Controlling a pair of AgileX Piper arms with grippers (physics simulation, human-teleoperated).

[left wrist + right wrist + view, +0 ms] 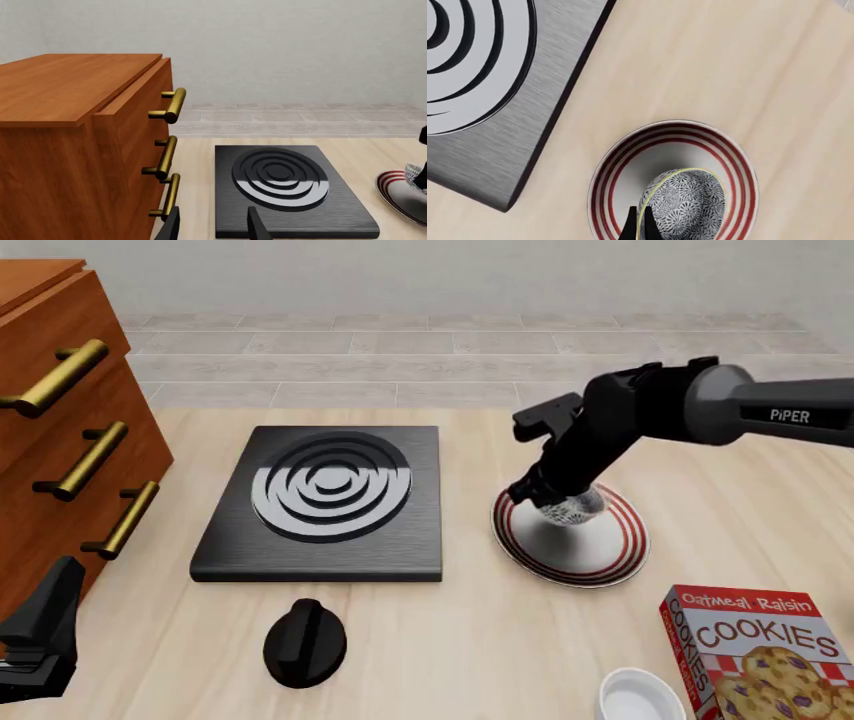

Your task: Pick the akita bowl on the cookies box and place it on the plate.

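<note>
The akita bowl, black-and-white speckled, hangs tilted low over the plate, a white plate with red rings. My right gripper is shut on the bowl's rim. In the right wrist view the fingers pinch the pale rim of the bowl above the plate. I cannot tell whether the bowl touches the plate. The cookies box stands at the front right with nothing on it. My left gripper waits open at the front left, and its fingers hold nothing.
A black stove slab with white rings lies left of the plate, with a black knob in front of it. A wooden drawer cabinet with brass handles stands at the left. A plain white bowl sits beside the cookies box.
</note>
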